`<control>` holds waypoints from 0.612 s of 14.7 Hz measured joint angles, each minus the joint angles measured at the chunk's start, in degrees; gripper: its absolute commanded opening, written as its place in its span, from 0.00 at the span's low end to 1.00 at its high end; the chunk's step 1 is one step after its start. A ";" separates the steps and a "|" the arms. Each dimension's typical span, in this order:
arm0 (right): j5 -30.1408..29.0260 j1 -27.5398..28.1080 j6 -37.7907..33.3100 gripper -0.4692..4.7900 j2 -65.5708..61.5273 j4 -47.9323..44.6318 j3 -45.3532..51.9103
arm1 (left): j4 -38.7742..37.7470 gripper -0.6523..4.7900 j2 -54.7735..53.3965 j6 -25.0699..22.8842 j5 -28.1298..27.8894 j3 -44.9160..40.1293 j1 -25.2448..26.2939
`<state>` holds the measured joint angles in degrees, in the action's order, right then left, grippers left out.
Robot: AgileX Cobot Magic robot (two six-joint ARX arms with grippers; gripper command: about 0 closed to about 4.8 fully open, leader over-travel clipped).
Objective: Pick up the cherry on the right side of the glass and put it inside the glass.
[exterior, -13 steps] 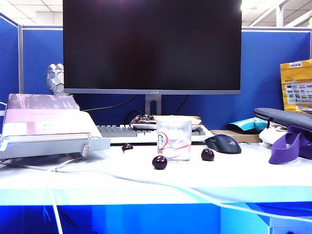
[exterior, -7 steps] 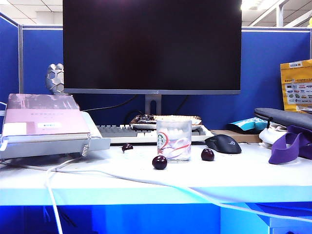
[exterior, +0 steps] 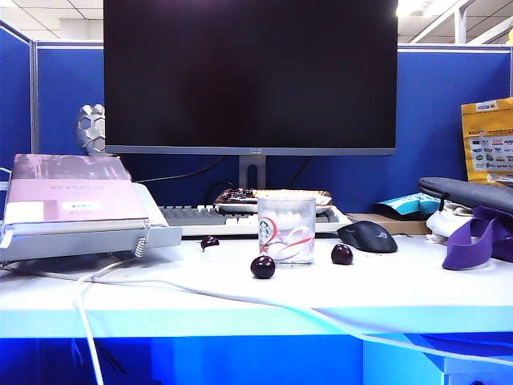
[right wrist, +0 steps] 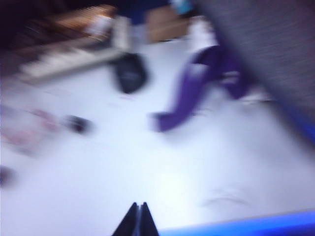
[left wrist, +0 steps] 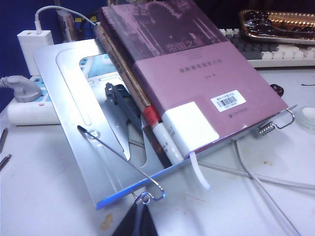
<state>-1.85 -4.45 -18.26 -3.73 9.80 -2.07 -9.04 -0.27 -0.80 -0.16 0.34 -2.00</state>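
Observation:
The clear glass (exterior: 286, 228) with a green logo and red lines stands mid-table in the exterior view. The cherry (exterior: 341, 254), small, dark and glossy, lies on the white table just right of it. The right wrist view is blurred and shows the cherry (right wrist: 78, 124) as a dark blob beside the faint glass (right wrist: 22, 132). My right gripper (right wrist: 138, 205) is shut and empty, low over the table's near edge, well short of the cherry. My left gripper (left wrist: 140, 209) is shut with nothing in it, at the front corner of a metal stand (left wrist: 74, 98). Neither gripper appears in the exterior view.
Two other dark cherries lie left of the glass, one in front (exterior: 262, 267), one further back (exterior: 209, 241). A black mouse (exterior: 367, 237) and purple strap (exterior: 473, 241) are to the right. A book (exterior: 68, 192) lies on the stand; a keyboard (exterior: 192, 216) and monitor (exterior: 250, 76) are behind. A white cable (exterior: 240, 298) crosses the front.
The white cable at the front left has stayed where it was. The glass and the cherries have kept their places.

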 measured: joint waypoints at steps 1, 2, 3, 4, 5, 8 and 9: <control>-2.56 0.00 -3.06 0.08 0.04 -1.42 -3.04 | 0.00 0.11 0.00 0.02 0.00 0.00 0.00; -3.93 0.00 -3.96 0.08 -0.13 -3.74 -6.60 | 0.00 0.11 0.00 0.02 0.00 0.00 0.00; -4.02 0.00 -4.33 0.08 -2.84 -5.55 -13.64 | 0.00 0.11 0.00 0.00 0.00 0.00 0.00; -4.17 0.02 -4.42 0.08 -8.63 -6.03 -19.82 | 0.00 0.11 0.00 0.00 0.00 0.00 0.00; -4.61 0.02 -4.46 0.08 -14.27 -4.26 -23.47 | 0.00 0.11 0.00 0.00 0.02 0.00 0.00; -14.73 0.00 -4.61 0.08 -33.77 -1.75 -34.77 | 0.00 0.11 -0.02 0.00 0.00 0.00 0.00; -22.75 0.00 -4.63 0.08 -41.18 -2.93 -38.58 | 0.00 0.11 0.00 0.00 0.02 0.00 0.00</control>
<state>-24.60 -4.45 -22.90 -44.91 6.87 -40.64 -9.04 -0.27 -0.80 -0.14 0.34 -2.00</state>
